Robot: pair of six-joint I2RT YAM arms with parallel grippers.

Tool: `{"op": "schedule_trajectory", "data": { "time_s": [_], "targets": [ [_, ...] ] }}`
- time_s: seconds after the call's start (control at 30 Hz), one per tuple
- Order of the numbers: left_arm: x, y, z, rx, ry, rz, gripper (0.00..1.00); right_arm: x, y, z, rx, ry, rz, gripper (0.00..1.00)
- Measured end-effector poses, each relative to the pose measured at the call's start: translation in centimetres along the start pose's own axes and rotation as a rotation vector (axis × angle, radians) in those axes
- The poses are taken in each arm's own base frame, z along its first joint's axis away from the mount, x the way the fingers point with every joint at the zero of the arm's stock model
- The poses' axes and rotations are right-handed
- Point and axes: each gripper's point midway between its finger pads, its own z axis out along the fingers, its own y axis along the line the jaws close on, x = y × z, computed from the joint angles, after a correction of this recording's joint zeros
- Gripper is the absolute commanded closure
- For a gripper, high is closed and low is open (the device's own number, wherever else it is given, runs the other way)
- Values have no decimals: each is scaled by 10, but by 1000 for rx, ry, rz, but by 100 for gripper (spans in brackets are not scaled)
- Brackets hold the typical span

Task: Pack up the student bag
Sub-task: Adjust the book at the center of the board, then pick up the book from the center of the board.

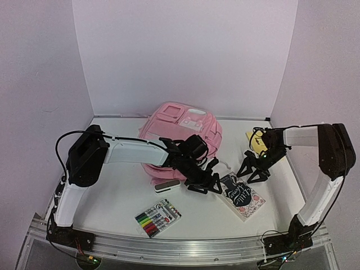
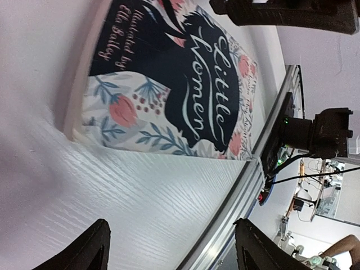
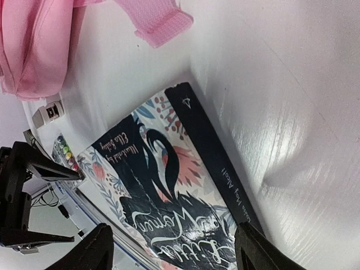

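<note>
**White table, pink bag, two open claws**

White walls stand around a white table (image 1: 112,194). The student bag (image 1: 181,134) is soft and pink. It lies at the back of the table, near the middle, with its pockets facing up. One pink strap (image 3: 161,23) sticks out onto the table on the bag's right side.

The left gripper (image 1: 207,184) reaches across in front of the bag. It hangs low, just beside the left edge of a book (image 1: 243,197). Its two fingers are spread wide and nothing is between them. They do not touch the table.

The book lies flat, in front of the bag and to the right. Its cover has flowers and a dark shape, and it says "Little Women".

The right gripper (image 1: 253,171) is on the other side of the book, a little apart from it. Its fingers are wide apart too, and it grips nothing. Something yellow (image 1: 252,138) lies behind it.

A pack of colored markers (image 1: 158,218) lies near the front edge. A small white block (image 1: 166,186) lies between the markers and the bag.
</note>
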Motion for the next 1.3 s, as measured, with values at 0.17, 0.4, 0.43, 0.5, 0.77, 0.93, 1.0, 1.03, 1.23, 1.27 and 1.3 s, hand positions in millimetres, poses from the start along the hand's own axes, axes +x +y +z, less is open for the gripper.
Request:
{"op": "schedule_trajectory", "data": {
  "time_s": [0.17, 0.4, 0.43, 0.5, 0.77, 0.93, 1.0, 1.03, 1.23, 1.27, 1.3],
  "targets": [
    [0, -15, 12, 65, 33, 16, 23, 17, -3, 1, 1, 13, 49, 23],
    [-20, -2, 45, 77, 39, 10, 23, 27, -1, 3, -37, 19, 83, 23],
    [-23, 1, 48, 74, 41, 2, 23, 28, 1, 4, -49, 22, 87, 24],
    [-30, 5, 51, 72, 29, -8, 23, 31, 4, 5, -75, 32, 95, 24],
    [-91, 30, 21, 36, -146, -52, 23, 49, 40, 19, -170, 111, 44, 25],
    [-111, 48, 5, 18, -211, -68, 23, 11, 47, -16, -135, -22, -29, 17],
    [-105, 51, 4, 6, -207, -75, 23, -8, 41, -42, -80, -122, -58, 17],
    [-100, 50, 3, 3, -200, -76, 22, -16, 37, -57, -45, -168, -68, 17],
    [-56, 32, 20, -7, -115, -62, 22, -48, 8, -66, 76, -172, -41, 15],
    [-50, 29, 24, -6, -101, -56, 22, -45, 0, -56, 83, -136, -20, 14],
    [-44, 25, 28, -7, -87, -52, 22, -39, -8, -45, 87, -93, 6, 14]
  ]
}}
